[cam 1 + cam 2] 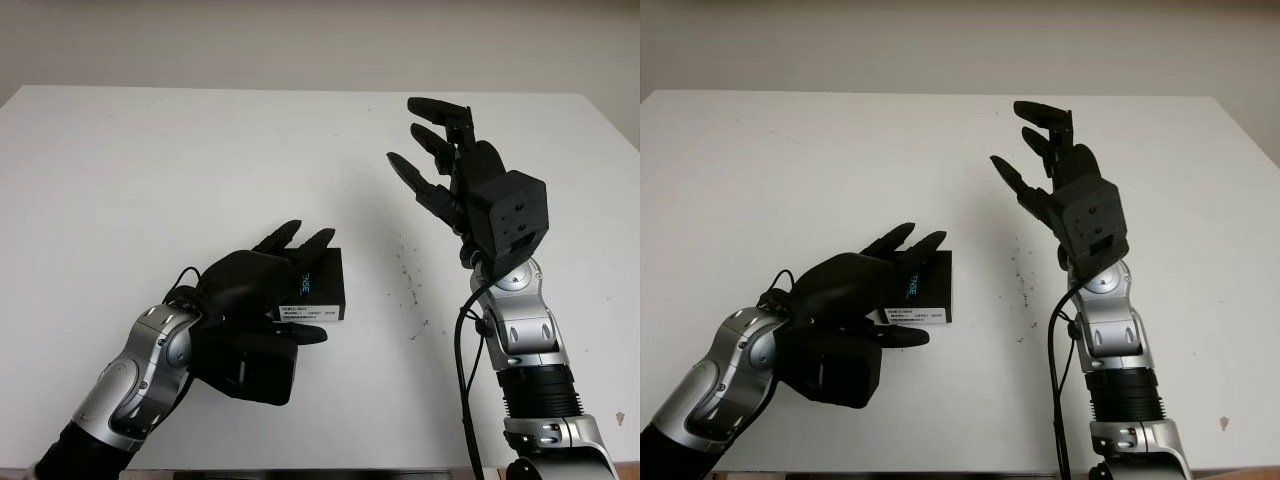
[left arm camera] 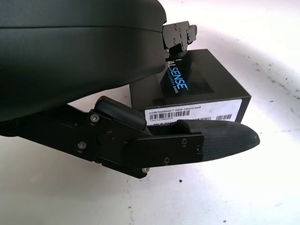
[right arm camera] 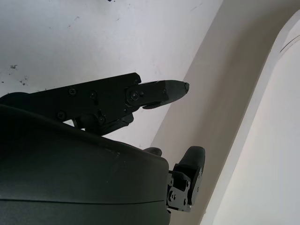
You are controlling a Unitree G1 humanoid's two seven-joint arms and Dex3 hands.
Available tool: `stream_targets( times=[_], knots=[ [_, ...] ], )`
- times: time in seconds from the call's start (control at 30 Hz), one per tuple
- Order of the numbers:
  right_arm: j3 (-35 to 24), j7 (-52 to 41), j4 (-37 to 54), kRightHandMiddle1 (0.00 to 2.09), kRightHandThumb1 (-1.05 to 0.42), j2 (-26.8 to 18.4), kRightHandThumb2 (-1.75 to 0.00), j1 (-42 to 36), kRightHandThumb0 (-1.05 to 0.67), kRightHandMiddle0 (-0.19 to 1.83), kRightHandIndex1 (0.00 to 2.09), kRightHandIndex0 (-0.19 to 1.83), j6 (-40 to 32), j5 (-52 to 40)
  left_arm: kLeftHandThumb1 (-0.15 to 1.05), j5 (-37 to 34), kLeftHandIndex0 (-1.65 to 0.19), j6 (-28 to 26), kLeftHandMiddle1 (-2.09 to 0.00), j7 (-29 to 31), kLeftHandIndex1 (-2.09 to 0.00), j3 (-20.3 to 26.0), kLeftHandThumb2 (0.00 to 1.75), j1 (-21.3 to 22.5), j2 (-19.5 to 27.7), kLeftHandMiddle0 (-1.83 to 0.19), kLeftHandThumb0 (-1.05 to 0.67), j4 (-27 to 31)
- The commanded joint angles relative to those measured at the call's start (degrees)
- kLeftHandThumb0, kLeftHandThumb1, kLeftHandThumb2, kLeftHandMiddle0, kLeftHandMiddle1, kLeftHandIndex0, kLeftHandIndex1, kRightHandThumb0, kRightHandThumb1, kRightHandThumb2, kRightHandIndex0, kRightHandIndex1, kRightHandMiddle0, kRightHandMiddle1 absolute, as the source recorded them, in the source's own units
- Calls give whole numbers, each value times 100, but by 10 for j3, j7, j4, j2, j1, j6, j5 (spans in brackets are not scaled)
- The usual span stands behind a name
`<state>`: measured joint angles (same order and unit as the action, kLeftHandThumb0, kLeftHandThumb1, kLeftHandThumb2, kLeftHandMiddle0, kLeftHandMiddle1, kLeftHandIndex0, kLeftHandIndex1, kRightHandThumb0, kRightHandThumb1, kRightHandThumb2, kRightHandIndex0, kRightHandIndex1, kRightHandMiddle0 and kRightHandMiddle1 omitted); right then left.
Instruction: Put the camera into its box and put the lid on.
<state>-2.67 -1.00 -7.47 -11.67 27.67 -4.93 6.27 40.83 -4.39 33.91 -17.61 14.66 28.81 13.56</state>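
The black camera box [image 1: 328, 290] lies closed on the white table [image 1: 150, 160], lid on, with a white barcode label [image 2: 197, 112] on its near side. No camera can be seen outside it. My left hand [image 1: 314, 287] covers the box's left part, fingers [image 1: 292, 236] over the top and far edge, thumb [image 2: 215, 138] along the labelled side, but it is open and does not grip the box. My right hand [image 1: 425, 140] is raised well above the table to the right of the box, open and holding nothing.
Small dark specks [image 1: 408, 290] mark the table between the box and my right forearm [image 1: 520, 330]. The table's far edge [image 1: 300, 92] meets a pale wall. A black cable [image 1: 465, 380] hangs along the right arm.
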Motion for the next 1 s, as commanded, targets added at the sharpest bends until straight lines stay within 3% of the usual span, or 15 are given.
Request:
stream_targets(
  times=[0.0,0.23,0.6,0.77,0.97],
  knots=[
    [-1,0,17,99,-105,2,-18,-1,-30,-18,45,5,-3,-4,105,-23,19,-4,0,18,0,-5,57,-17,1,19,-98,-1],
    [-1,-3,11,99,-105,0,-18,1,-29,-19,44,6,4,-5,105,-210,19,-23,0,6,0,96,65,-23,-34,19,-96,11],
    [15,-8,13,94,-105,6,-21,-9,-31,-18,43,5,9,1,105,-474,19,-19,0,-200,0,269,55,-2,-201,19,-83,-32],
    [33,-3,26,91,-105,19,-25,-25,-37,-15,42,9,-6,10,105,-552,19,-27,0,-235,0,315,57,15,-221,19,-79,-77],
    [49,-9,22,47,-105,33,-42,-53,-55,-11,21,1,16,7,105,-573,19,-12,0,-244,0,329,64,15,-220,19,-79,-132]
  ],
)
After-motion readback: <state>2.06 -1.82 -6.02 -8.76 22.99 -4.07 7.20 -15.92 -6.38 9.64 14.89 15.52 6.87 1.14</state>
